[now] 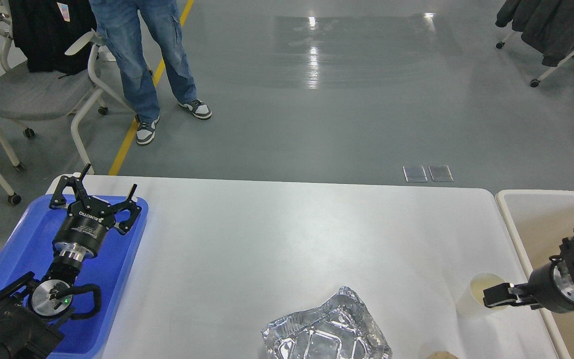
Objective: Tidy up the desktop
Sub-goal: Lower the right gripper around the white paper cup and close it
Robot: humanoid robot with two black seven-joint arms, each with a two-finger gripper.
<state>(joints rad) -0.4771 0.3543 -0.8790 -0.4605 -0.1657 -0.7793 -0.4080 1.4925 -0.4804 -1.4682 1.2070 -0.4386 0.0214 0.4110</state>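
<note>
Foil tray (pixel 326 333) empty; left tool (pixel 109 187) spread; right tool (pixel 491 295) pinching paper cup (pixel 476 294).

On the desktop (pixel 277 239): tray (pixel 13 249) at the left edge, foil container (pixel 324 331) near and centre-right, paper cup (pixel 479 294) to its right by the right edge. Beyond the right edge, just beside: bin (pixel 541 219). Over the tray: left gripper (pixel 107 192). At the cup's rim: right gripper (pixel 496 295). Far left, on the floor: chair (pixel 23 94), person (pixel 142 60).
</note>
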